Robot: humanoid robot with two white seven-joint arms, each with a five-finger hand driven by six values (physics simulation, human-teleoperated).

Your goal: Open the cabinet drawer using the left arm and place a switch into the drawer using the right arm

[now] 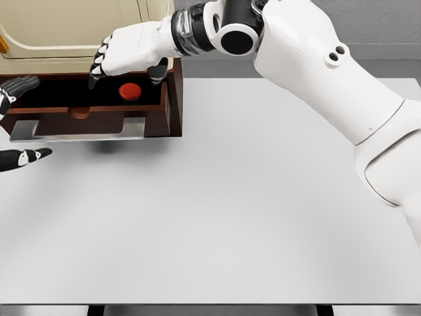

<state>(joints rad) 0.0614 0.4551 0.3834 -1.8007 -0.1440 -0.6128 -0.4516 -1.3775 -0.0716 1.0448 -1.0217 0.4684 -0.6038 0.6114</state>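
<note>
Drawer open, switch inside, your right hand above it.
Your left hand [20, 122] shows spread fingertips beside the drawer [92, 112]; the red switch [129, 91] lies inside; your right hand [125, 56] hovers relaxed, empty. No writing is readable.

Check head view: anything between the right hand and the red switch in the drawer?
Nothing. The right hand hovers open above the red switch, which lies in the open drawer; only empty air between them.

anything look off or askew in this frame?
Nothing stands out. The drawer is pulled open, the red switch lies inside it, and the right hand hovers open above. Left hand fingers show at the left edge.
</note>
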